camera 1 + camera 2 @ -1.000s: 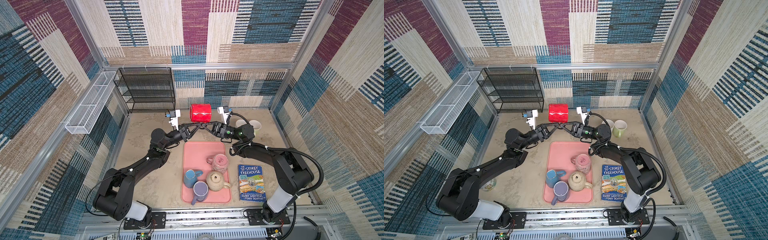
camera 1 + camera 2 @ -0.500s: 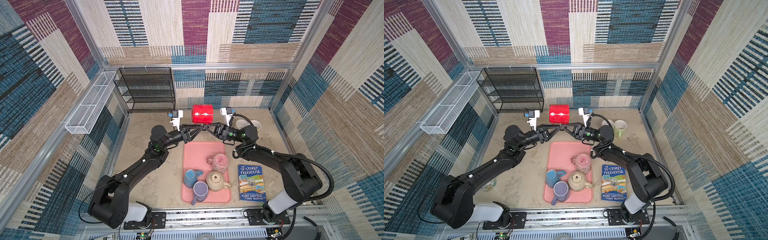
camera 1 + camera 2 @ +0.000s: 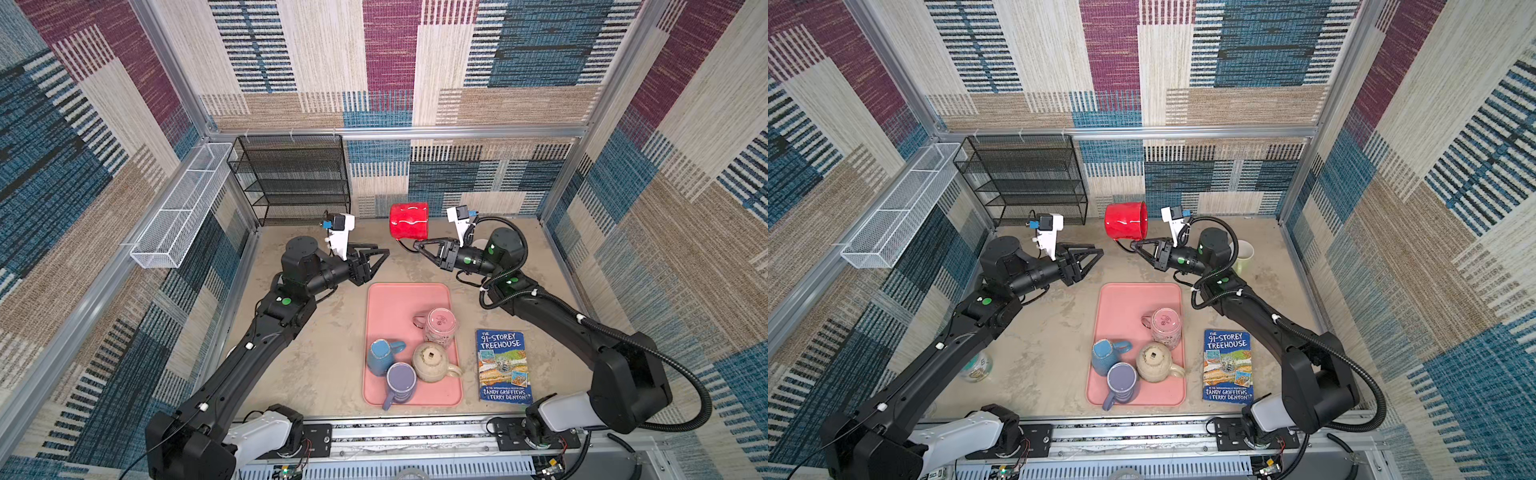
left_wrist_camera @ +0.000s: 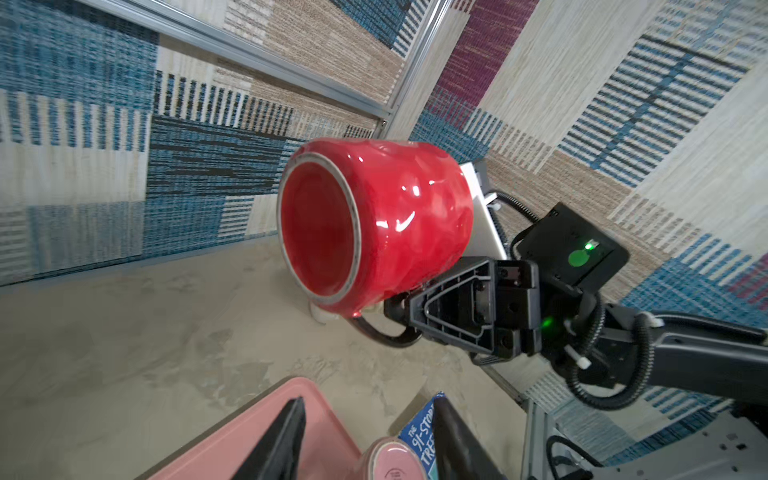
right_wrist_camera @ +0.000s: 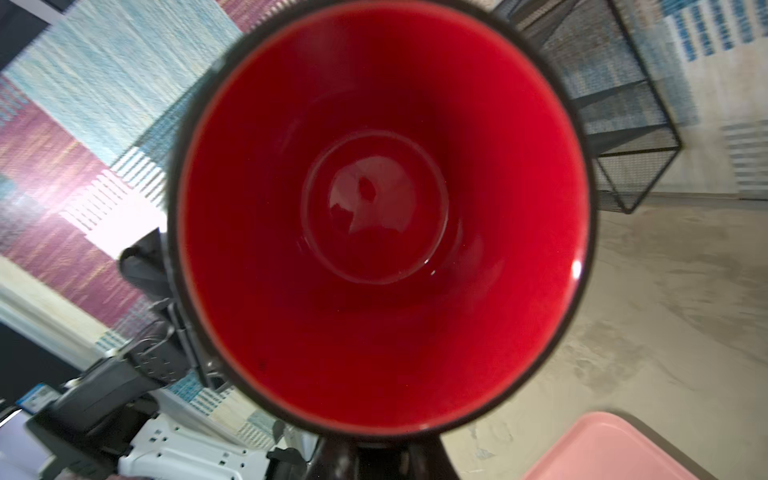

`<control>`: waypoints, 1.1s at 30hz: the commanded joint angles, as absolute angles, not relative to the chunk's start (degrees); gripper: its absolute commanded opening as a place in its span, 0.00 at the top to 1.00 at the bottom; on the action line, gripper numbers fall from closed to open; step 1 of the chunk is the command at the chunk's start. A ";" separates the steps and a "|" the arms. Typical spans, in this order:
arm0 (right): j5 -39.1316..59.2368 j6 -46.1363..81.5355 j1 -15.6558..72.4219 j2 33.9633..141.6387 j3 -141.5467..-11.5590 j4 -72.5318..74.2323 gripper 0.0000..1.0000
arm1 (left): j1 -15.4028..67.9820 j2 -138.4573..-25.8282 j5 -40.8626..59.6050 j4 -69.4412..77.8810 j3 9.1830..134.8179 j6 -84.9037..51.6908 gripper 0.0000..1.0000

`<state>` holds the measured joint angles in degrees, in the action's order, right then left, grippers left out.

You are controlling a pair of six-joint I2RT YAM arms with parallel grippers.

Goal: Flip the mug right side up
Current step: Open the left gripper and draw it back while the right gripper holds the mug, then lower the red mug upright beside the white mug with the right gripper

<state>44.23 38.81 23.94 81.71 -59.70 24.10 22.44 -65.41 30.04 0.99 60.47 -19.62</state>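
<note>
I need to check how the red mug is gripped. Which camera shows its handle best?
The left wrist view: the black handle stands clear of the red mug, pinched in the right gripper. Both top views show only a thin dark loop at the gripper's tip. The right wrist view looks into the mug's mouth, handle unclear.

Table tally
One red mug (image 3: 1126,220), six other mugs (image 3: 1166,328); one tray (image 3: 1133,299), one book (image 3: 1228,365), one rack (image 3: 1025,183), one basket (image 3: 901,208), perhaps one jar (image 3: 977,366).

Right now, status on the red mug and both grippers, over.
Right gripper shut on handle of red mug. Left gripper open, clear of it. Mug aloft, on its side, not yet upright. Pink tray nearby, untouched.
</note>
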 commanded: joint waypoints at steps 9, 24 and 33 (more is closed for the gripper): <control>23.79 16.98 23.95 81.07 -69.59 -17.12 1.00 | 21.79 -62.84 12.34 -28.68 67.15 -12.82 0.01; -2.97 12.48 24.07 90.97 -74.41 -32.79 1.00 | 21.79 -60.40 7.40 -37.24 62.41 -10.67 0.01; -10.11 13.13 23.98 100.97 -82.14 -38.05 1.00 | 21.81 -59.45 7.29 -36.83 58.92 -9.58 0.01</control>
